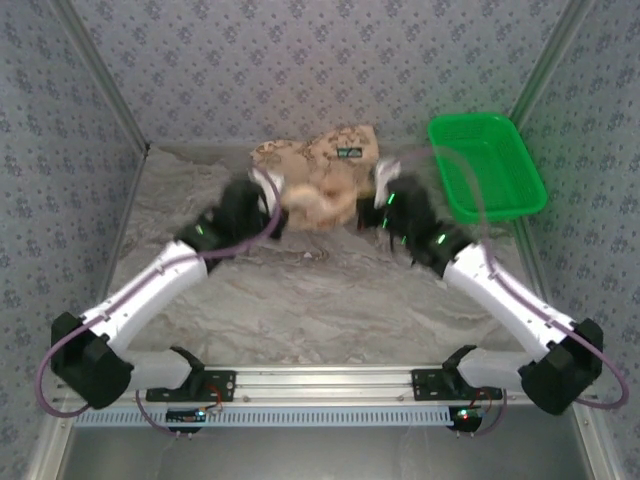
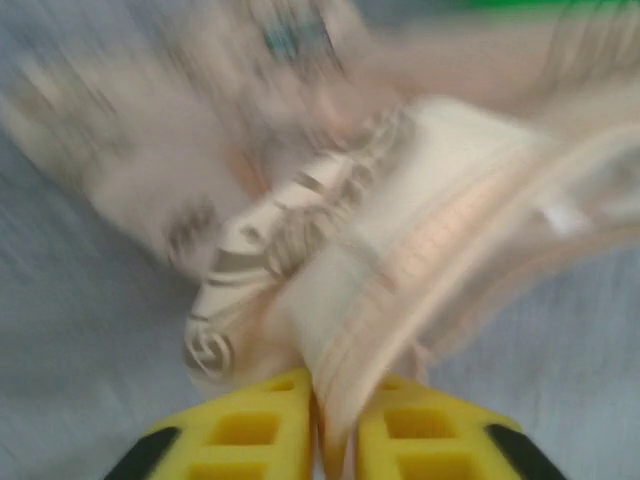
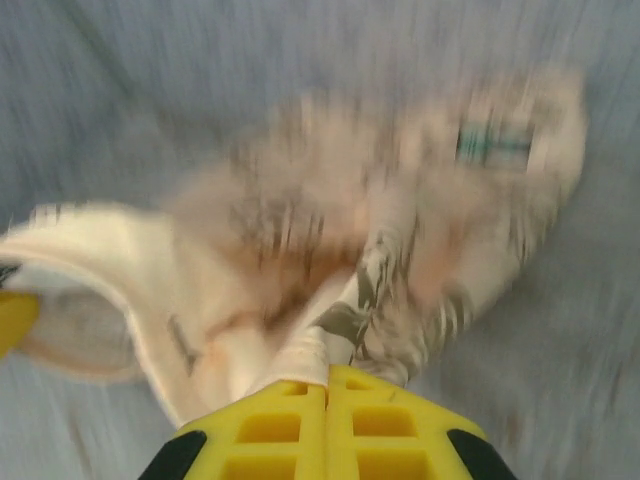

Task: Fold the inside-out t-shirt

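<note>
The inside-out t-shirt (image 1: 318, 170) is held up bunched in the air over the far middle of the table, with peach fabric, dark emblems and paler folds showing. My left gripper (image 1: 274, 206) is at its left edge and my right gripper (image 1: 370, 206) at its right edge. In the left wrist view the yellow fingers (image 2: 262, 425) stand a little apart, and a pale stitched hem of the t-shirt (image 2: 400, 270) is pinched between them at the gripper (image 2: 335, 388). The right wrist view has my right gripper (image 3: 327, 370) shut, with a fold of the t-shirt (image 3: 320, 345) coming out of its tips. Both wrist views are blurred.
A green plastic basket (image 1: 487, 165) stands at the far right, close behind the right arm. Patterned walls close in the back and both sides. A grey marbled pattern covers the table between the arms and the near rail.
</note>
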